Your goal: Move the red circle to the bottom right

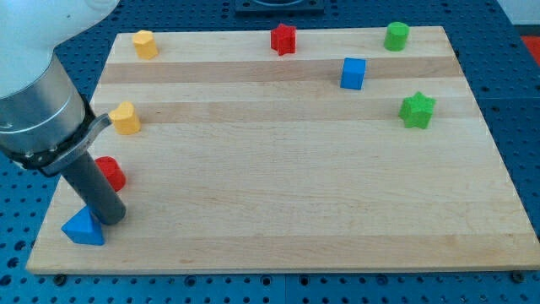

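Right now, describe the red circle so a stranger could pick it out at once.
Start at the wooden board and go to its left edge, about two-thirds down. The red circle lies there, partly hidden behind the dark rod, with my tip just below it. It sits between the yellow heart and blue triangle; the other red block, a star, is at the top.

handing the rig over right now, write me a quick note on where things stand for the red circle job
Tip: my tip is down at the wooden board's left edge, between the red circle block above it and the blue triangle block at its lower left. The rod hides part of the circle, so contact cannot be confirmed.

Job's block: the red circle sits at the view's left, below the yellow heart-shaped block.

Done: nothing yet; the circle is far from the bottom right corner.

Left: get the tip to the circle's left side and push it right and down across the board, probably clear of the other blocks.
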